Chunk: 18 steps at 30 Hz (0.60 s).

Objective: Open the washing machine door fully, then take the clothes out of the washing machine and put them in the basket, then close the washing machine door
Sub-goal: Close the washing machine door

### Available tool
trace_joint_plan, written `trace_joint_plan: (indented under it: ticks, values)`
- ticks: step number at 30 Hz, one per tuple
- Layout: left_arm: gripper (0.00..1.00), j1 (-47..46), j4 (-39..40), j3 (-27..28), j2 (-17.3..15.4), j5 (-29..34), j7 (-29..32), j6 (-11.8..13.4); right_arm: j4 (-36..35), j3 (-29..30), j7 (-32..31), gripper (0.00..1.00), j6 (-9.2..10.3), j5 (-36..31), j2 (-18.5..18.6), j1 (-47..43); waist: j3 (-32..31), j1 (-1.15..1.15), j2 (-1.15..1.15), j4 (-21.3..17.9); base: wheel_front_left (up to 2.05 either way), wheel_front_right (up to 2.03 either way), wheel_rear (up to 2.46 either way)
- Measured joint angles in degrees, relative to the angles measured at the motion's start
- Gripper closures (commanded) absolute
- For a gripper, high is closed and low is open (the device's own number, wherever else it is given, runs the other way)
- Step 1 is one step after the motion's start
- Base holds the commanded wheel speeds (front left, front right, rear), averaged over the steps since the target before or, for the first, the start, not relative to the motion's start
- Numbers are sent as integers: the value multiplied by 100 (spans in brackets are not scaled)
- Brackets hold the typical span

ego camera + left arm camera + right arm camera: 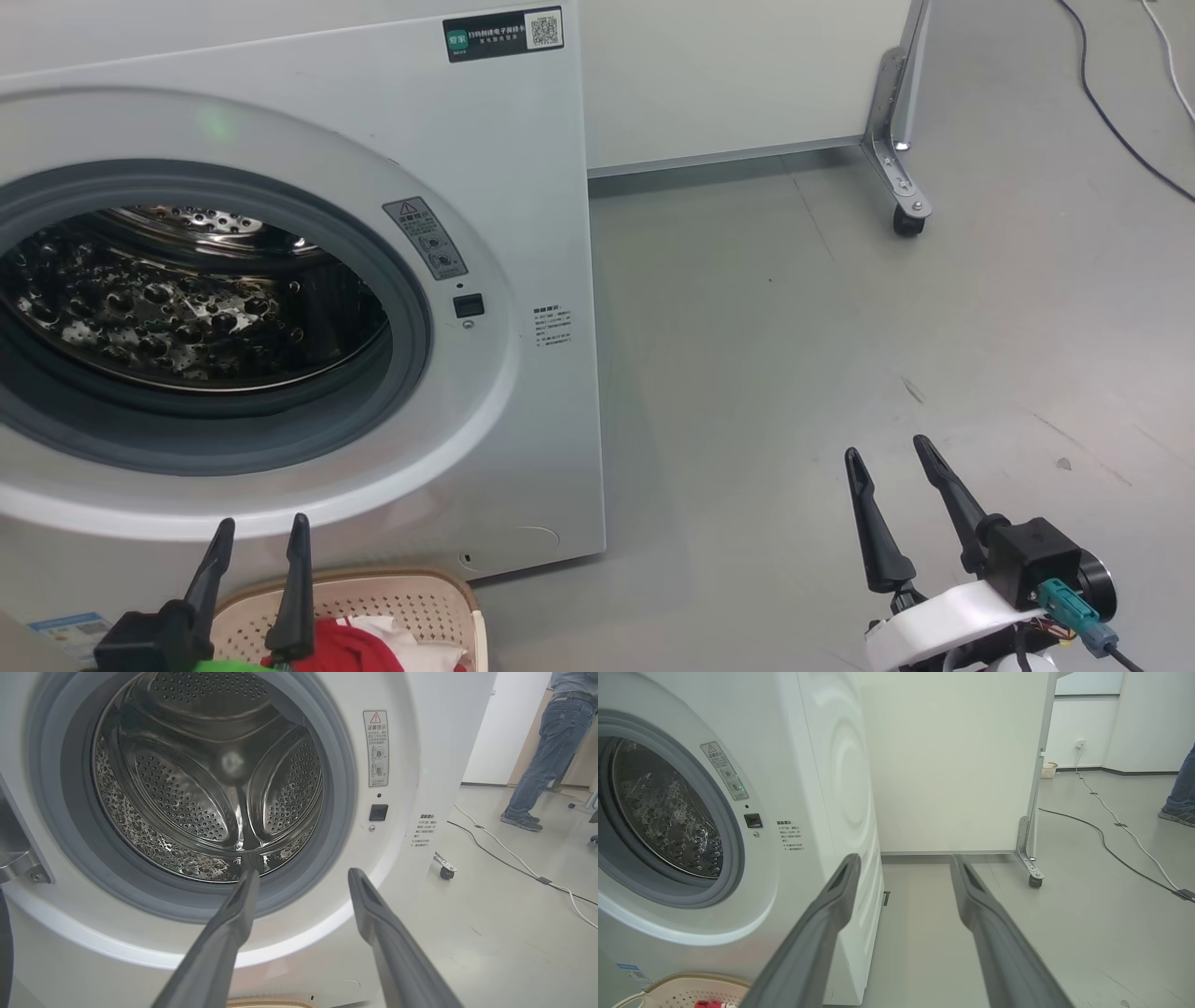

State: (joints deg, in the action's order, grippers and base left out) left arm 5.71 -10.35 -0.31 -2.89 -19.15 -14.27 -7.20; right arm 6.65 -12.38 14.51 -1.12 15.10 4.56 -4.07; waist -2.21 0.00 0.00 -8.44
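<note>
1. Head view: the big white front-loading washing machine (523, 233) stands at the left, and its shiny perforated steel drum (187, 308) lies exposed inside the grey rubber gasket (411, 327).
2. The small cream perforated plastic basket (411, 602) sits on the floor just before the machine's base. The bright red fabric clothes (350, 649), with a white part, lie in it.
3. The left gripper (263, 521) hovers above the basket with its fingers spread apart.
4. The right gripper (887, 448) hangs over the grey floor (747, 373) at the right, its fingers likewise apart.

The washing machine (504, 140) is being carried by the grey floor (794, 373), with the basket (420, 607) being borne just before its base. A panel's caster (907, 222) is being supported well apart.
</note>
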Motion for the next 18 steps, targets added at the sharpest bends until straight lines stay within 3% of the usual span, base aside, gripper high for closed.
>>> trace_joint_plan:
  ticks: [18]
  values:
    - [0, 14, 2, 3, 1, 0, 0, 0, 26, 10, 0, 0, -1, 0, -14, -1, 2, 0, 0, 1, -105, 105, 0]
